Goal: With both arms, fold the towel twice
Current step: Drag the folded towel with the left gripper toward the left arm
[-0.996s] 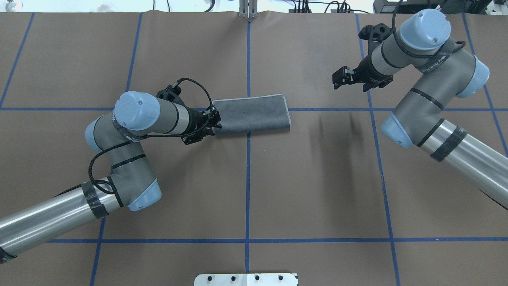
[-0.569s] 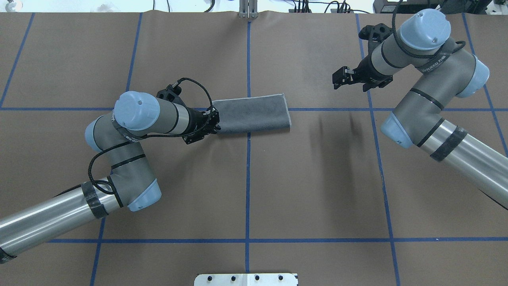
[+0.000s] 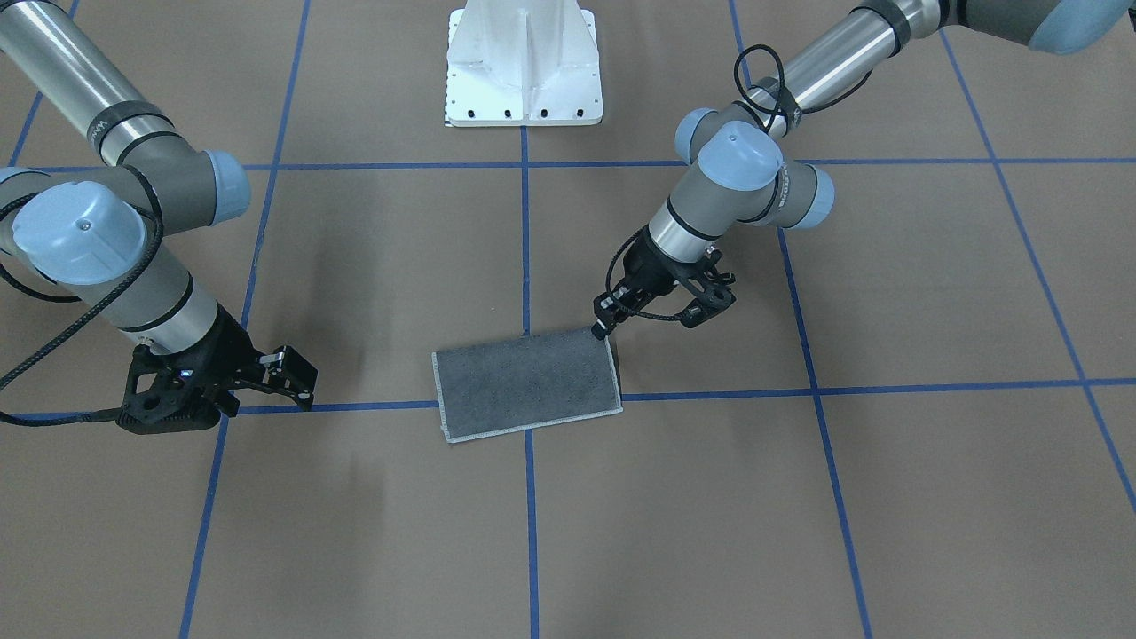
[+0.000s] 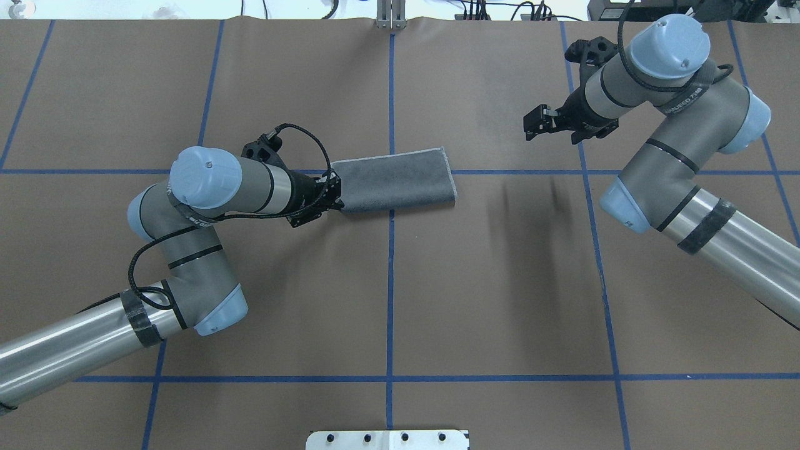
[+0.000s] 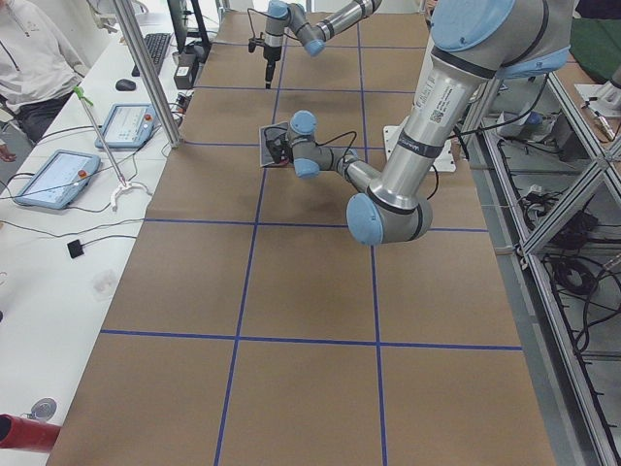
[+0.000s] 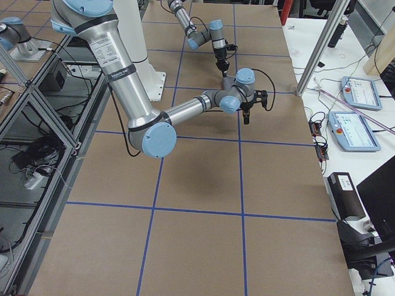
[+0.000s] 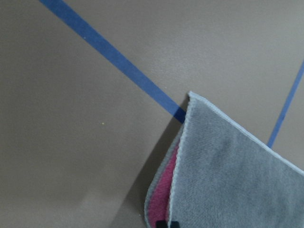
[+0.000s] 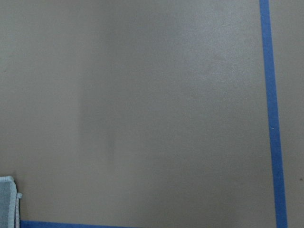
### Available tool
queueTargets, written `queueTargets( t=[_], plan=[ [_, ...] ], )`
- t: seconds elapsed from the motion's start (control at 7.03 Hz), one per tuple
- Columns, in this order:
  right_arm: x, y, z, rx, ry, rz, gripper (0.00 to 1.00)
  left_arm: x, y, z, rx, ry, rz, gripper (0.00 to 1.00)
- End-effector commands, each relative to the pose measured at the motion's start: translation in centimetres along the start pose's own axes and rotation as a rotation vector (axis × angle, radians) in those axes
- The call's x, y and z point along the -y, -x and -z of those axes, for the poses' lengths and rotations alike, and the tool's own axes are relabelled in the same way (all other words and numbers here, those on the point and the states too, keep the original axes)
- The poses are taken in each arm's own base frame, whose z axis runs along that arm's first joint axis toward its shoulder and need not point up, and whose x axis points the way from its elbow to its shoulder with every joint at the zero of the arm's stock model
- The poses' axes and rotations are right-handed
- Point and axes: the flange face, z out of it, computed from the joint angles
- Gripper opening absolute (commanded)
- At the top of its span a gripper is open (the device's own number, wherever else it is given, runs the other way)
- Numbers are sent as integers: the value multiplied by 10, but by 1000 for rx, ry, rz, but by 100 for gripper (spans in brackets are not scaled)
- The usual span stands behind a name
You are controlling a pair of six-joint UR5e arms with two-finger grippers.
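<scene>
The left arm (image 4: 206, 181) reaches in from the near left corner of the tabletop (image 4: 487, 300), its forearm low and pointing right. The left gripper (image 4: 334, 199) sits at the near left corner of the towel (image 4: 397, 181), its fingers together and clamped on that corner. In the left wrist view the corner is raised a little off the brown surface. The layers part there, so a strip of the pink face (image 7: 164, 190) shows between grey layers edged with light stitching.

The towel is folded into a long rectangle, dark grey side out. It lies flat over the crossing of two blue tape lines (image 4: 390, 281) in the middle of the tabletop, slightly askew, its right end angled a little farther back.

Well to the right of the towel and farther back, the right gripper (image 4: 531, 127) hangs above the bare tabletop with its fingers apart, holding nothing. It points left toward the towel. The right arm (image 4: 669, 56) bends behind it and runs off the near right edge. The right wrist view catches only the towel's corner (image 8: 7, 199) at its lower left.
</scene>
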Motion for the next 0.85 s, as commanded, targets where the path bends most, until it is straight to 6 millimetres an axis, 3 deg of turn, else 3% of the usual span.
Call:
queueTargets(
  t=[0.0,0.14,0.43,0.71],
  plan=[
    [0,-1,1,1,-2,-1,99,-1,31,29,5,30,-101,0],
    [0,-1,1,3,-1,0,99,4,52,42,15,27,-143,0],
    [0,-2,2,2,-4,-1,99,17,75,54,34,12,-214,0],
    [0,-3,1,1,-2,-2,99,23,103,80,48,27,-320,0]
  ],
)
